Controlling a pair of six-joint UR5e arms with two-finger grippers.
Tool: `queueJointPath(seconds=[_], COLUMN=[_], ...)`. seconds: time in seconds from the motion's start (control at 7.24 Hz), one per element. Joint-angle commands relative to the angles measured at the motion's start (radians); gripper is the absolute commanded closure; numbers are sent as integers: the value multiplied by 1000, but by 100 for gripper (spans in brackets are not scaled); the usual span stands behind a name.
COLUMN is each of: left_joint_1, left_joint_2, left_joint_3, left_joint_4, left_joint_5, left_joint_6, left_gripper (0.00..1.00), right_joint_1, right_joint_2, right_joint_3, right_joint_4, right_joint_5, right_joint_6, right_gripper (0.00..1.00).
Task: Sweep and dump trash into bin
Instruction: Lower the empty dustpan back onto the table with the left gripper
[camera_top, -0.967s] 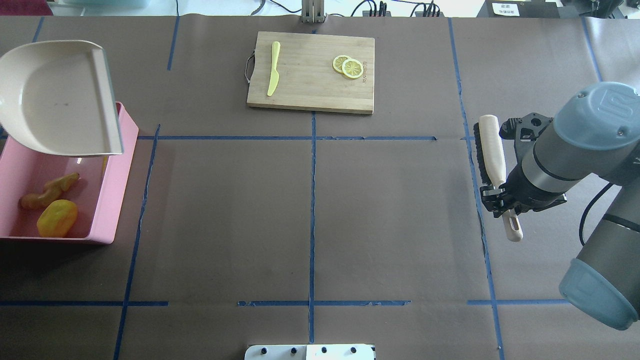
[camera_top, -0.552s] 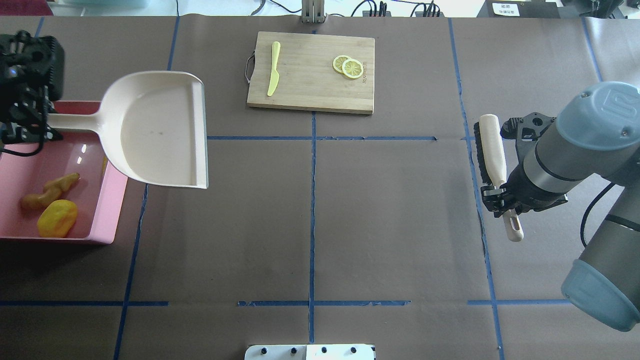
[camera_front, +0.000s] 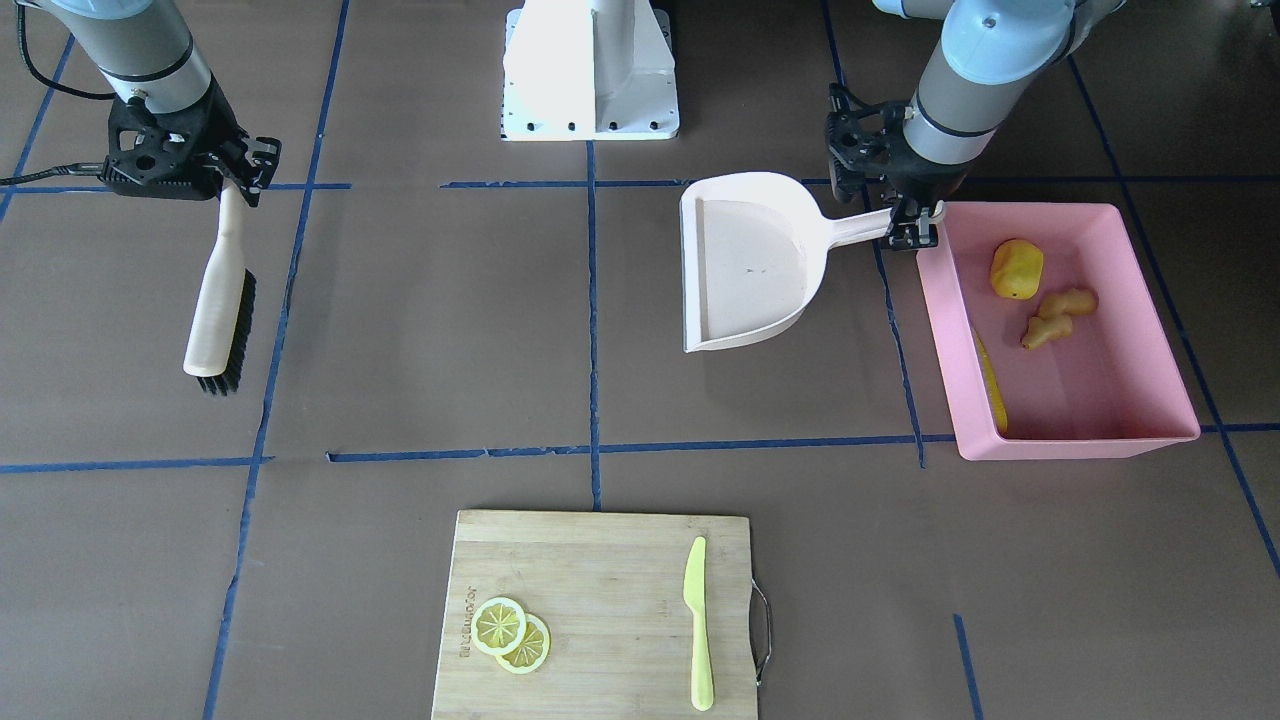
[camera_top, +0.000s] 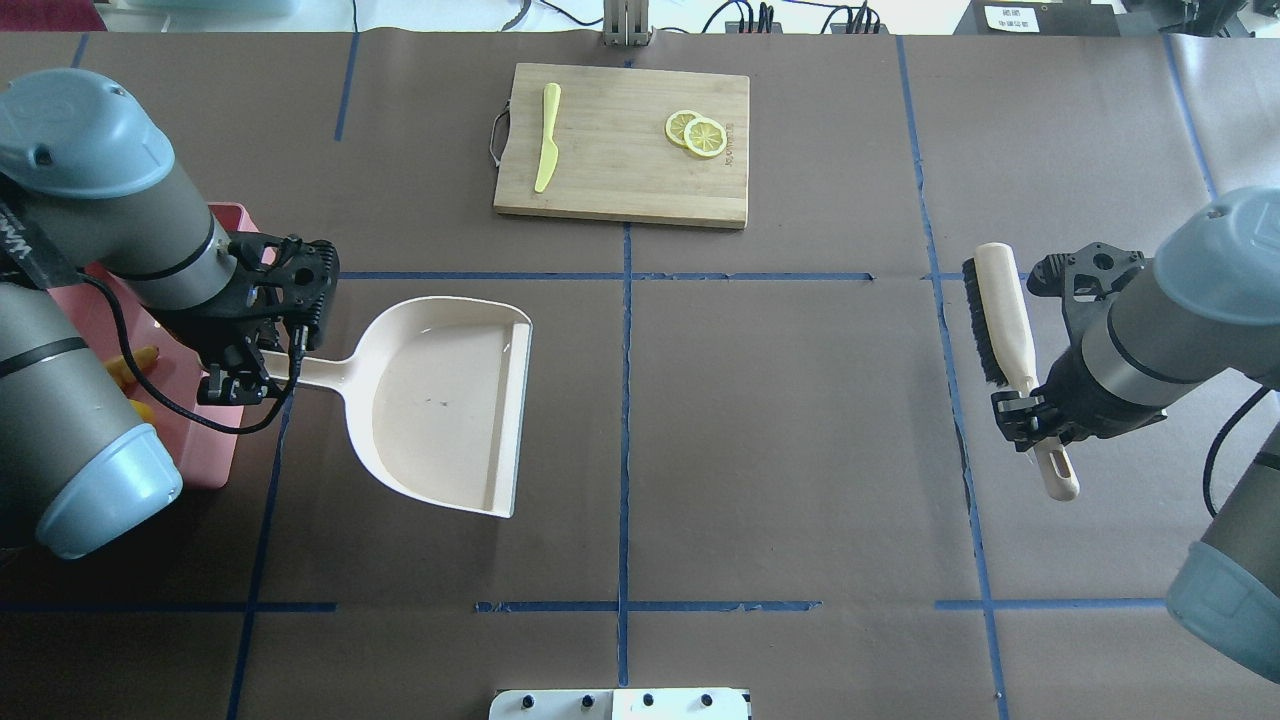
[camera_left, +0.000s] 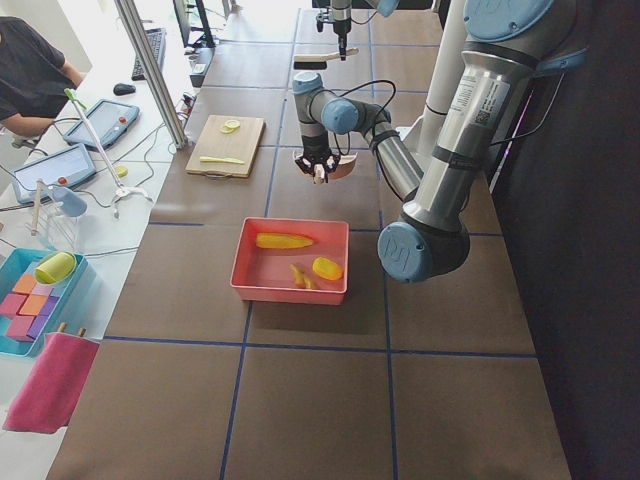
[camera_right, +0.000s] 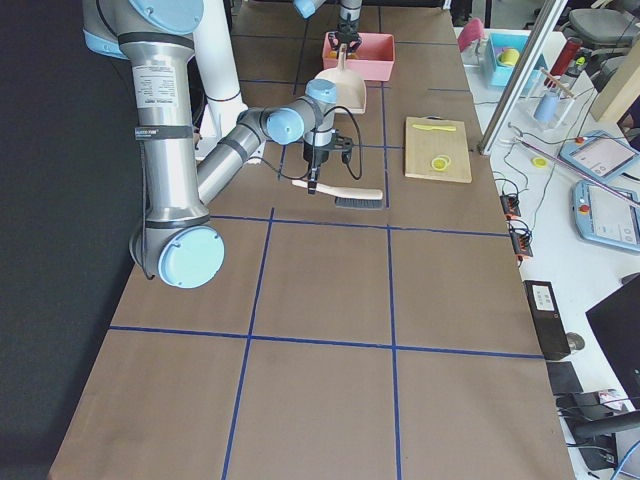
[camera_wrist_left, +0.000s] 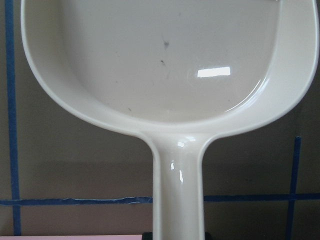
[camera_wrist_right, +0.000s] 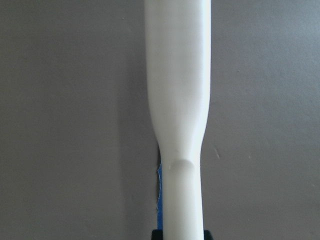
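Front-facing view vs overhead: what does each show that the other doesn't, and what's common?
Front-facing only: the whole bin, with the pepper, ginger and corn inside.

Overhead only: the handle end of the brush sticking out past the right gripper, and cables beyond the table; there the left arm covers most of the bin.

Both: left gripper shut on the empty dustpan, right gripper shut on the brush, board with knife and lemon slices.
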Motion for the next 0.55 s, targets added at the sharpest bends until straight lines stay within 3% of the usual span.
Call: queueJointPath(seconds=[0.0, 0.41], left_joint_1=[68, 134], left_joint_2=[-22, -31], left_joint_3=[50, 73], left_joint_4=[-80, -135], left_joint_5=[12, 101], left_joint_6=[-71, -163], left_gripper=[100, 99], right_joint_1=[2, 1], right_joint_2=[-139, -146], right_joint_3=[2, 1], right_joint_4=[164, 164], right_joint_5=[7, 7], right_joint_6=[2, 8], right_gripper=[95, 95])
